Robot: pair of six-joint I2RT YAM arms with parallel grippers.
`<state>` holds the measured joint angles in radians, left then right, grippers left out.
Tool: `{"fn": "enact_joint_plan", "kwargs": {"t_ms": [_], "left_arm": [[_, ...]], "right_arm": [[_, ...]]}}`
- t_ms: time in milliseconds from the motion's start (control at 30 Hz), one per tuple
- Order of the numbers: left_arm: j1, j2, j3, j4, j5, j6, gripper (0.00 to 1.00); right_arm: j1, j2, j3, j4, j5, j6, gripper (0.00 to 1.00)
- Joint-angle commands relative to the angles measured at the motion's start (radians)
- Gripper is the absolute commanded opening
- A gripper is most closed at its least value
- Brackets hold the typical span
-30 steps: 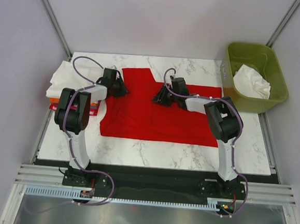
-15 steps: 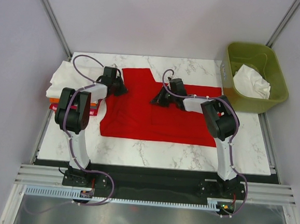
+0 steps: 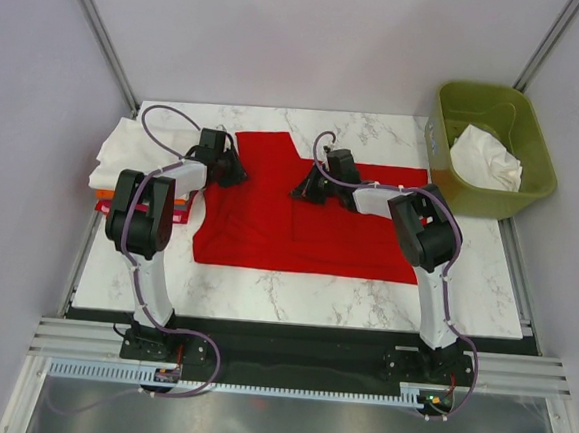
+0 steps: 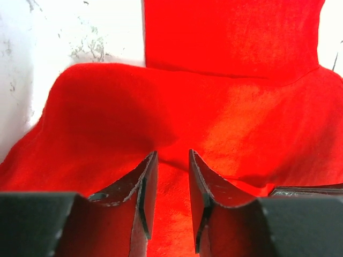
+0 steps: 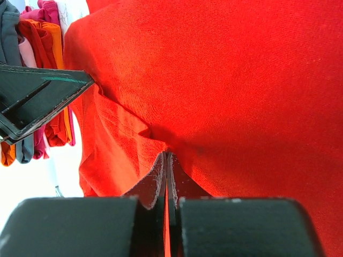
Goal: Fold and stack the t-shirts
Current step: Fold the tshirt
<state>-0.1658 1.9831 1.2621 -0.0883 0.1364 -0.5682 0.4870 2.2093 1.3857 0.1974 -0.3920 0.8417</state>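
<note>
The red t-shirt [image 3: 298, 232] lies spread on the marble bench [image 3: 343, 301]. The right tool [image 5: 166, 156] is closed, pinching a puckered fold of it. The left tool [image 4: 172, 156] has its jaws narrowly parted over the cloth, near the stacked shirts [image 3: 124, 158].

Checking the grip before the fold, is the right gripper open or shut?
Shut on the red t-shirt: the right gripper has its fingers pressed together, cloth puckered at their tips.
</note>
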Motion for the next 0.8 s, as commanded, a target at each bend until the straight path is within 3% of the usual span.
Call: {"fn": "enact_joint_plan", "kwargs": {"t_ms": [0, 367, 600, 767], "left_arm": [[-0.005, -0.044, 0.005, -0.019, -0.017, 0.056, 0.37], [-0.028, -0.049, -0.003, -0.044, -0.104, 0.093, 0.41], [-0.032, -0.052, -0.003, -0.045, -0.09, 0.096, 0.14], [-0.032, -0.069, -0.001, -0.047, -0.104, 0.097, 0.04]], "right_arm": [[0.004, -0.025, 0.013, 0.019, -0.001, -0.01, 0.0], [0.002, -0.022, 0.009, 0.027, -0.005, -0.006, 0.0], [-0.001, -0.022, 0.007, 0.03, -0.007, -0.003, 0.0], [-0.002, -0.023, 0.006, 0.03, -0.008, -0.003, 0.0]]}}
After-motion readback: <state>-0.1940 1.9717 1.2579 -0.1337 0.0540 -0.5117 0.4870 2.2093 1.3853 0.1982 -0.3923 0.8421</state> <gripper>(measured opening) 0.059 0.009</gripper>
